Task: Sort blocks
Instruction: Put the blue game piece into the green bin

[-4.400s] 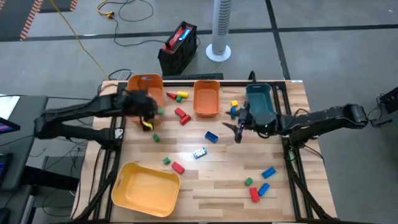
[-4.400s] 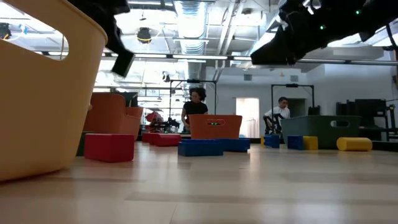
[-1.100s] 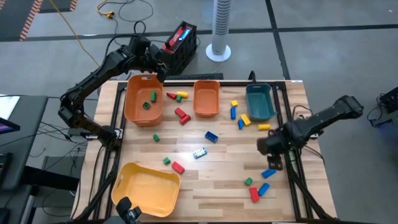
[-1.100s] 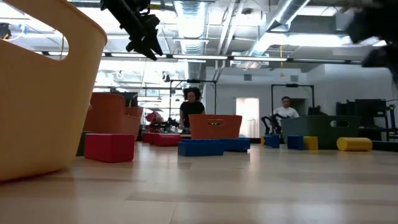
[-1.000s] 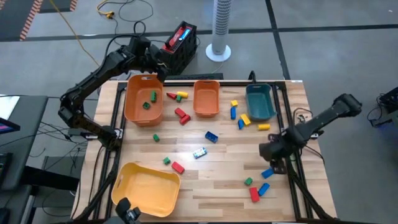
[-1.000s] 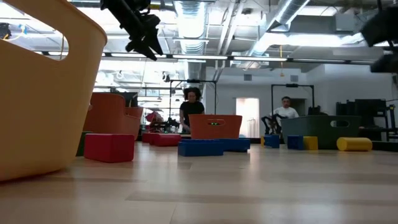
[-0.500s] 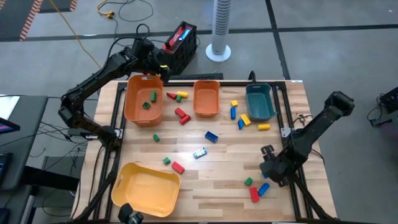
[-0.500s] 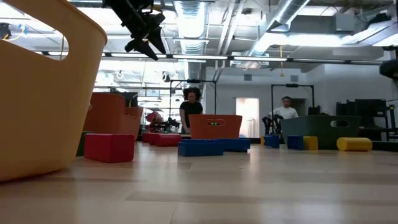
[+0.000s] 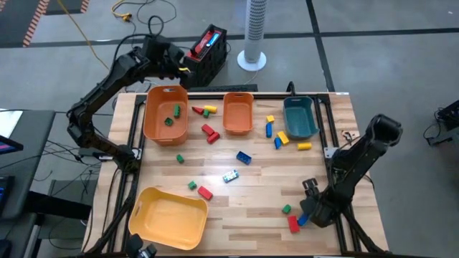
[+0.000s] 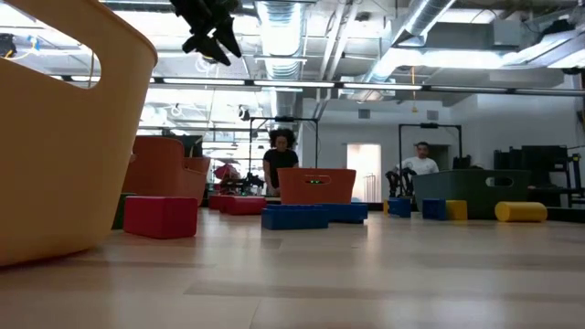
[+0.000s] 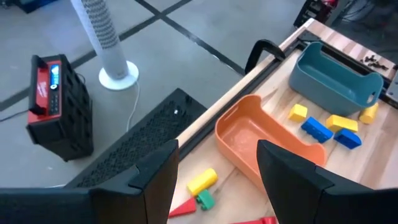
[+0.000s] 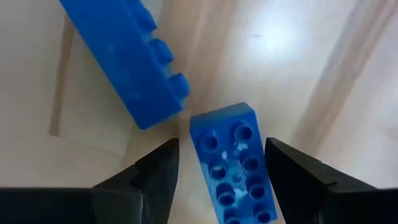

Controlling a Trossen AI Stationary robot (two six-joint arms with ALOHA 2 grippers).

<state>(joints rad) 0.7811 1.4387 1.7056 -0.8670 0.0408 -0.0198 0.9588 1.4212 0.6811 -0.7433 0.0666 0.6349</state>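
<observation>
right gripper (image 12: 217, 180) hovered with fingers apart, empty, around a blue block (image 12: 233, 162): light, rigid, slick; best pinched across its long sides.

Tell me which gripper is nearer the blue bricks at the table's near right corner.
Right. The right gripper hangs just above a blue brick, jaws open around it. The left gripper is far off, raised beyond the orange bin.

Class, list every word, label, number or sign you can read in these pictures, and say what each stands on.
No text can be read.
Red and black case on the floor: a blue panel, its marks too small.
Orange bin in the low view: a small green mark, too blurred.
Blocks and other bins: no lettering shows.
</observation>
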